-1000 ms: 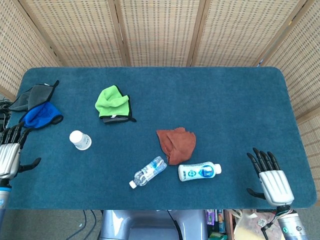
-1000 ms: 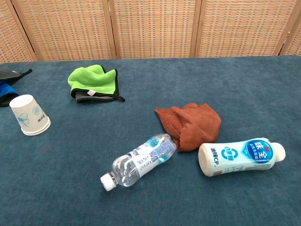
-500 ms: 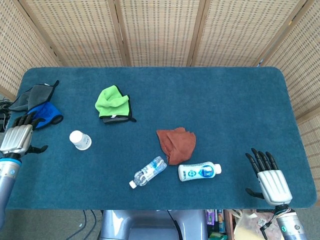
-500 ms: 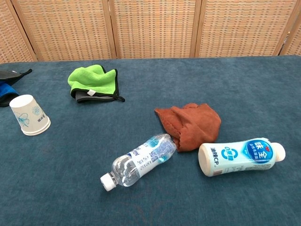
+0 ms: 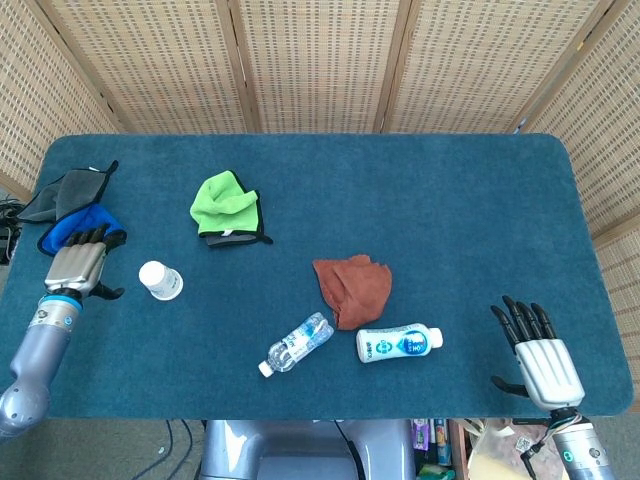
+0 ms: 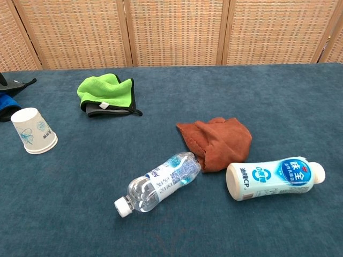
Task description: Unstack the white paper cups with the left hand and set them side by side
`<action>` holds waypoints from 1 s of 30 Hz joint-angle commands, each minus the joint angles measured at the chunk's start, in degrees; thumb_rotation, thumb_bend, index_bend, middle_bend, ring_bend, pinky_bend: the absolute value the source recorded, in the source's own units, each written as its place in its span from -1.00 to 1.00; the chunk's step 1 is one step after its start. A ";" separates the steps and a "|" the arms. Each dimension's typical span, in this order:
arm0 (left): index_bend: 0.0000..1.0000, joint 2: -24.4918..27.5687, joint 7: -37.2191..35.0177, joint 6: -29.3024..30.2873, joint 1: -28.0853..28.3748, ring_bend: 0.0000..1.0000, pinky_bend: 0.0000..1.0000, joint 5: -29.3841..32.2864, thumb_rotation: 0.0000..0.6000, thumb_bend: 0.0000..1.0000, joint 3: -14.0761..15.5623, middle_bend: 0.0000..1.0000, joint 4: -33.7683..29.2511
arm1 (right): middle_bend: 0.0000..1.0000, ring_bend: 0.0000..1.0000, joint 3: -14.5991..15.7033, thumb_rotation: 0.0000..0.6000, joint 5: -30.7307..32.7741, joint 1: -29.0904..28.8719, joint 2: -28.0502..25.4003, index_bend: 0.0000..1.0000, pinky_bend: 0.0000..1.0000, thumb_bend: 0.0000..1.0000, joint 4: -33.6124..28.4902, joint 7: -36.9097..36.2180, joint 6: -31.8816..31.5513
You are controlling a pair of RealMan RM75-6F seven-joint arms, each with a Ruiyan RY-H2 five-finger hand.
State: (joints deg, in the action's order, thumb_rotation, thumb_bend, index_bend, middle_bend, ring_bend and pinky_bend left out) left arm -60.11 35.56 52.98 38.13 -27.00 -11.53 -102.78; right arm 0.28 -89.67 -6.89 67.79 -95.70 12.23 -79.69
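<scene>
The white paper cup stack (image 5: 160, 280) stands rim-down on the blue table (image 5: 450, 210) at the left; the chest view shows its blue flower print (image 6: 33, 131). My left hand (image 5: 78, 266) hovers just left of the stack, a short gap away. Its fingers are spread and point toward the blue cloth, and it holds nothing. My right hand (image 5: 540, 360) hovers over the table's near right corner with its fingers apart and empty. Neither hand shows clearly in the chest view.
A blue cloth (image 5: 80, 228) and a grey cloth (image 5: 62, 192) lie behind the left hand. A green cloth (image 5: 228, 208), a brown cloth (image 5: 353, 288), a clear water bottle (image 5: 298, 343) and a white drink bottle (image 5: 398, 343) lie mid-table.
My left hand has moved from the table's left edge rightward, closer to the cup stack. The right hand and the cups have stayed put.
</scene>
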 commanded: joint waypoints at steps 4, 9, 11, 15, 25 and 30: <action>-0.58 -2.53 1.97 0.45 2.78 -1.00 -1.00 3.35 1.00 -0.52 1.73 -1.00 1.42 | -1.00 -1.00 -0.01 1.00 0.11 -0.05 0.01 -1.00 -1.00 -0.81 0.04 -0.12 0.10; -0.57 -4.35 3.08 1.05 4.58 -1.00 -1.00 4.98 1.00 -0.52 2.68 -1.00 2.74 | -1.00 -1.00 -0.11 1.00 0.32 -0.14 -0.03 -1.00 -1.00 -0.81 0.15 -0.42 0.22; -0.55 -4.94 2.95 1.04 5.13 -1.00 -1.00 5.56 1.00 -0.52 2.76 -1.00 3.04 | -1.00 -1.00 -0.10 1.00 0.30 -0.17 -0.02 -1.00 -1.00 -0.81 0.18 -0.49 0.24; -0.52 -5.97 2.95 1.03 6.05 -1.00 -1.00 6.19 1.00 -0.52 3.14 -1.00 3.56 | -1.00 -1.00 -0.09 1.00 0.42 -0.25 0.03 -1.00 -1.00 -0.81 0.29 -0.44 0.42; -0.46 -8.13 3.50 2.38 8.10 -1.00 -1.00 7.20 1.00 -0.52 4.04 -1.00 4.54 | -1.00 -1.00 -0.12 1.00 0.48 -0.25 -0.07 -1.00 -1.00 -0.81 0.35 -0.93 0.30; -0.43 -8.74 3.51 2.99 8.72 -1.00 -1.00 7.30 1.00 -0.52 4.37 -1.00 4.81 | -1.00 -1.00 -0.11 1.00 0.45 -0.30 -0.16 -1.00 -1.00 -0.81 0.38 -1.12 0.31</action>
State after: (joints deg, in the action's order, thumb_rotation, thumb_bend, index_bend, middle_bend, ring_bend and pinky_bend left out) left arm -68.81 39.08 55.93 46.81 -19.70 -7.19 -98.01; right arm 0.17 -89.23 -7.19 67.64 -95.32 11.11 -79.38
